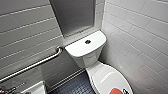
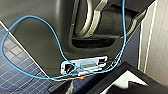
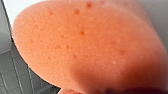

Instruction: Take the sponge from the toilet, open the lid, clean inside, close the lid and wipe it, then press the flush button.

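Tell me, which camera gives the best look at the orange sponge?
The right wrist view: the sponge looms close, pores visible. The head view catches its edge at the lid. The left wrist view faces floor tiles.

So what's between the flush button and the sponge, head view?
Head view: from flush button to sponge, only the tank front and bare closed lid.

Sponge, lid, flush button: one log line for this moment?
lid closed | sponge over lid's front end, close up in right wrist view | flush button on tank cover | grasp on sponge: held in right gripper
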{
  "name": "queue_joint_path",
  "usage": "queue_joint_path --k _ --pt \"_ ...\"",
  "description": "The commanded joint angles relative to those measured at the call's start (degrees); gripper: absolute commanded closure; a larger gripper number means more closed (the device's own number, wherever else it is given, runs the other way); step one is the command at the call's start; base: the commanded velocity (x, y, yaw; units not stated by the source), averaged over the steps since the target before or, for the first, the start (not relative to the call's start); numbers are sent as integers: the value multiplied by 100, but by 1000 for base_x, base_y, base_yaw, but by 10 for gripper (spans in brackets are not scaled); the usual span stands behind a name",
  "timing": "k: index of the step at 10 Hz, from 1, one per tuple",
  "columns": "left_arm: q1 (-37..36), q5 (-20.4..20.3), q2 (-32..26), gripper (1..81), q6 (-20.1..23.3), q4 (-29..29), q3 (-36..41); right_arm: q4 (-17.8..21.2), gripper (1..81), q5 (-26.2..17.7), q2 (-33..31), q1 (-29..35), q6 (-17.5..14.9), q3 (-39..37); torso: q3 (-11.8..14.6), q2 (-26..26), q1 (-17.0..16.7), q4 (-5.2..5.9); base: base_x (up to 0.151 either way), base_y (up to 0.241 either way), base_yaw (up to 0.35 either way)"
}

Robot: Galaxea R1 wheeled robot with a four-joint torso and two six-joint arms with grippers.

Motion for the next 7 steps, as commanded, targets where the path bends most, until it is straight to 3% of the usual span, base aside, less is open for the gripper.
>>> queue_joint_path --k 1,5,7 --pt "242 526 -60 10 24 15 95 -46 811 65 -418 -89 25 38 0 0 0 0 0 0 0" --pt "216 526 -77 10 33 15 87 -99 811 22 -866 -704 16 -261 2 0 0 0 0 0 0" --pt "207 526 -77 10 33 23 95 -108 811 -258 -998 -1082 16 -639 2 -2 0 0 0 0 0"
